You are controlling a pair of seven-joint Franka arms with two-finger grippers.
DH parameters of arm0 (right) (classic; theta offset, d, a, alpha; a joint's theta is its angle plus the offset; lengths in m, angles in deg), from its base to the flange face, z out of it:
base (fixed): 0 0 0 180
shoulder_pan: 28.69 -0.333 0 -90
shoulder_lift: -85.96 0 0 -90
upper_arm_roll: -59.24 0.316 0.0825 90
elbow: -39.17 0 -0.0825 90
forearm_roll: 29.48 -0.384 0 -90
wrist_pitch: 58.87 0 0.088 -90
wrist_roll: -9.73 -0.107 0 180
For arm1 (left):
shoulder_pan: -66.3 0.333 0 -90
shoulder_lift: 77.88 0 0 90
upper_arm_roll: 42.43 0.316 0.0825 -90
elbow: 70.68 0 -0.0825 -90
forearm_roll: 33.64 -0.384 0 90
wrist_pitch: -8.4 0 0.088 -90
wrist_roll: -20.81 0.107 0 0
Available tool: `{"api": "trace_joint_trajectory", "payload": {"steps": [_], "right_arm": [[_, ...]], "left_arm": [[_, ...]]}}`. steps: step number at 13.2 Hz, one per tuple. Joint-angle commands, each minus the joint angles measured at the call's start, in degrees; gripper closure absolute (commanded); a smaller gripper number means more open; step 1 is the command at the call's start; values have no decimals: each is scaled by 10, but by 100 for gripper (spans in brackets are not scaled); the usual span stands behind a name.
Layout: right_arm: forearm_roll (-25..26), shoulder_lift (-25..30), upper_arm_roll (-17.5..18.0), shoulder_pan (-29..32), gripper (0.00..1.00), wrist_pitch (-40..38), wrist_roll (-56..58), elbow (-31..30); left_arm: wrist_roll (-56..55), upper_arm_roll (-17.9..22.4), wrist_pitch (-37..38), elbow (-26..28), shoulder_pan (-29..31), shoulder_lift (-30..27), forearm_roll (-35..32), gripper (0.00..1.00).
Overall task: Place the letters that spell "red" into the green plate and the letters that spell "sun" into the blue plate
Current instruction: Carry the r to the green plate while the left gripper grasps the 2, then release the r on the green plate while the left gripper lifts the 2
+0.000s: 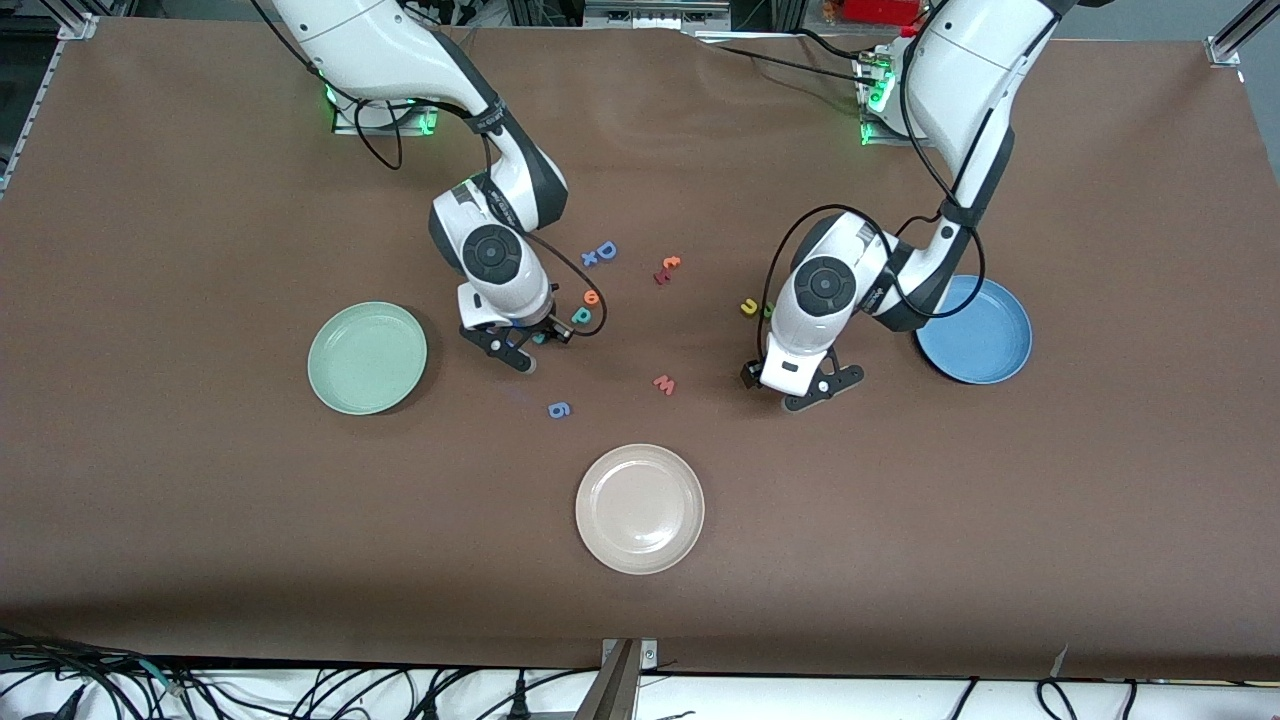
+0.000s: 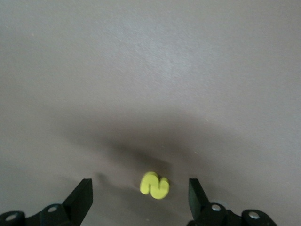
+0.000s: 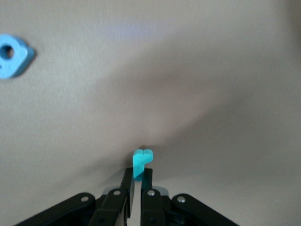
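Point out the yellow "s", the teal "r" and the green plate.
yellow "s" [image 2: 154, 185]: left wrist view, middle of the letter.
teal "r" [image 3: 140, 161]: right wrist view, its part above the shut fingers.
green plate [image 1: 367, 357]: front view, bare centre of the dish.

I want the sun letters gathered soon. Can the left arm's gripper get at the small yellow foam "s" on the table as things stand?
Probably yes. The left gripper is open just above the small yellow foam "s", one finger on each side, with only bare brown table around it.
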Motion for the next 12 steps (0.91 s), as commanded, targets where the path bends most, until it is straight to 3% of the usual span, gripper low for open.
{"api": "trace_joint_trajectory", "payload": {"steps": [1, 3, 6, 9, 10, 12], "right_arm": [[7, 45, -39, 0, 100, -81, 90, -3], [8, 72, -80, 0, 100, -131, 174, -10], [7, 83, -150, 0, 100, -172, 330, -16], [4, 60, -172, 20, 100, -131, 390, -39], [3, 48, -171, 31, 89, -121, 408, -40], [-2, 37, -171, 43, 0, -119, 422, -39]], "left_arm": [[-23, 9, 5, -20, -20, 18, -29, 12], [-27, 9, 9, -19, -24, 23, -116, 14], [-22, 9, 10, -18, -24, 24, -135, 14], [-27, 3, 10, -18, -25, 23, -134, 16], [-27, 3, 10, -18, -24, 22, -134, 23], [-29, 3, 10, -17, -24, 23, -126, 33]]}}
